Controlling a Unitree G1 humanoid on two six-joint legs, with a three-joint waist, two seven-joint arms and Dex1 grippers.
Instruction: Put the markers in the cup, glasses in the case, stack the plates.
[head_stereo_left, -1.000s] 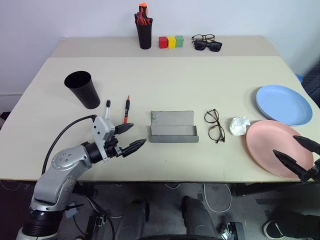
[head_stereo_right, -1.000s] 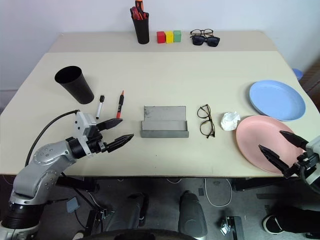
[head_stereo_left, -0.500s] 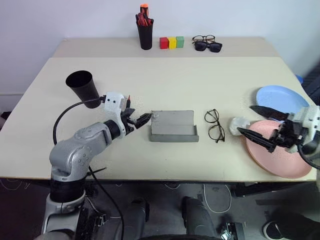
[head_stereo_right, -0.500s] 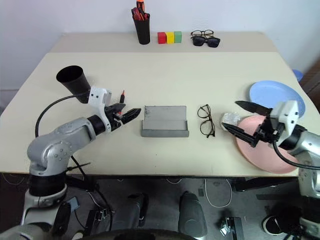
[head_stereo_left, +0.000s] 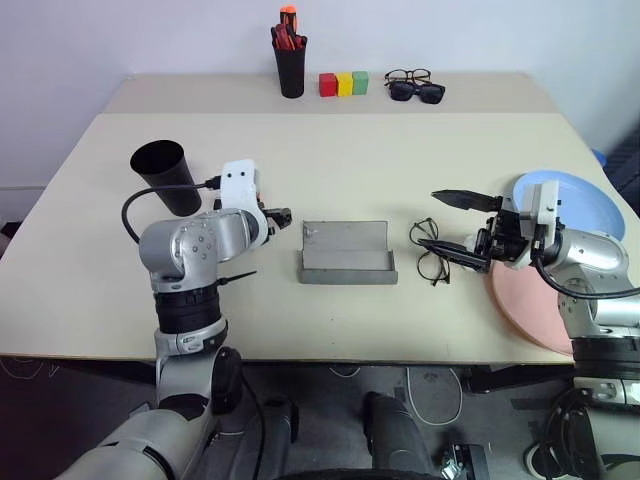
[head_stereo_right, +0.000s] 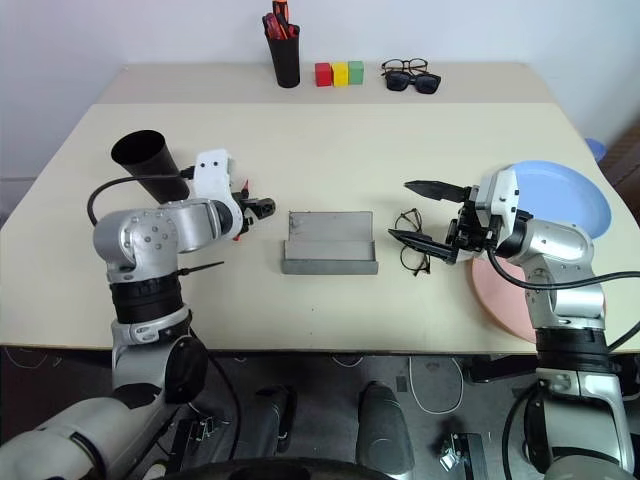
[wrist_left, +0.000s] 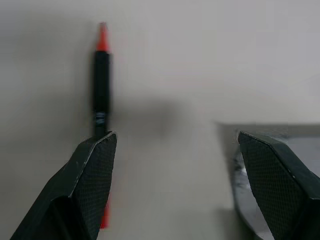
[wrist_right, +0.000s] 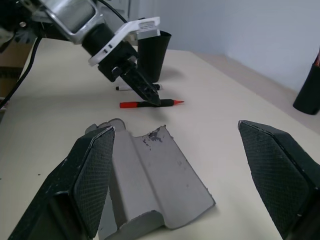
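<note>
The red marker (wrist_left: 101, 75) lies on the table just left of the open grey case (head_stereo_left: 345, 250). My left gripper (head_stereo_left: 276, 216) hangs open right over it, angled down, one fingertip (wrist_left: 100, 150) at the marker's near half. The white marker (wrist_right: 122, 88) lies beside the black cup (head_stereo_left: 165, 175). The wire-framed glasses (head_stereo_left: 432, 255) lie right of the case. My right gripper (head_stereo_left: 430, 220) hovers open above them, pointing left. The blue plate (head_stereo_left: 580, 195) and pink plate (head_stereo_left: 520, 300) lie side by side at the right edge, partly behind my right arm.
At the back of the table stand a black pen holder (head_stereo_left: 290, 65) with red and orange pens, three coloured blocks (head_stereo_left: 343, 84), and dark sunglasses (head_stereo_left: 417, 93) with another pair of spectacles. My left arm's cable loops over the table by the cup.
Both arms swung inward. The left gripper went forward from the front edge to the red marker and tipped down. The right gripper moved left from the pink plate to above the glasses. Both stayed open.
</note>
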